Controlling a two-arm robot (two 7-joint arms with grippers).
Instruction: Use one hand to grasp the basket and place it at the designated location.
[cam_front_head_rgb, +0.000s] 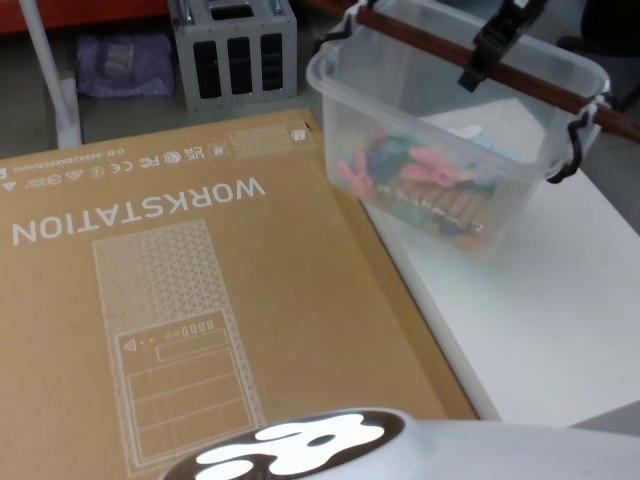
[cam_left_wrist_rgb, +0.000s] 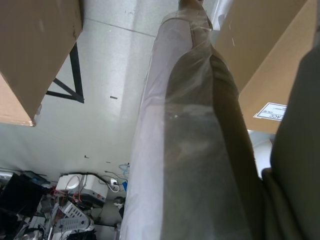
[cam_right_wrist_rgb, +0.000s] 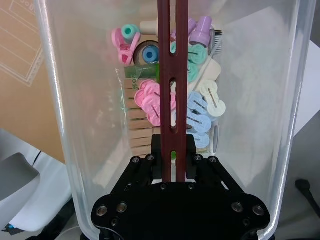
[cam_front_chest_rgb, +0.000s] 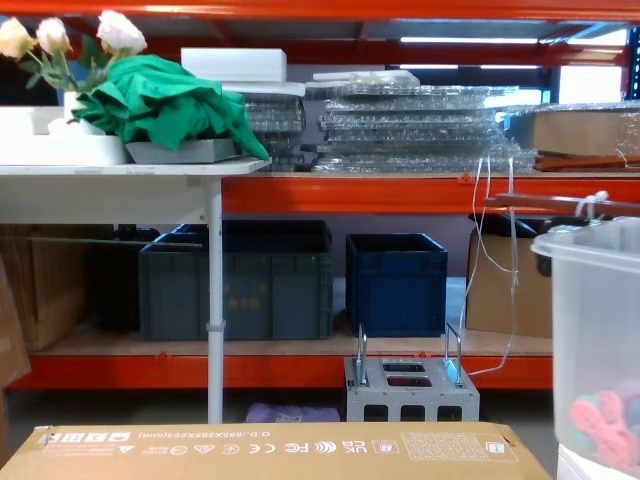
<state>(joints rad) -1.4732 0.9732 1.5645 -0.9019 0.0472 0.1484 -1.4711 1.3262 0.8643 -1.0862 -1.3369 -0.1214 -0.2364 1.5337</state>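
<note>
Orange shelving (cam_front_chest_rgb: 380, 190) is standing behind the white desk (cam_front_head_rgb: 560, 330). The right hand (cam_right_wrist_rgb: 173, 145) is clenching its fingers (cam_right_wrist_rgb: 191, 150) on the basket (cam_front_head_rgb: 420, 150) handle (cam_right_wrist_rgb: 170, 60). The chest view is cutting off the basket's base.

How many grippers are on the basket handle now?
1: the right dark two-fingered gripper, shut on the reddish-brown handle bar of the translucent whitish plastic basket, near the bar's middle.

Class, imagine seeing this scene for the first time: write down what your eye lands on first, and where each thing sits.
The eye goes first to the basket, a translucent tub at the far right over the white table, heaped with pastel clothes pegs. The right gripper is shut on its reddish-brown handle bar from above. To the left, a big cardboard box printed WORKSTATION lies across the foreground.
</note>
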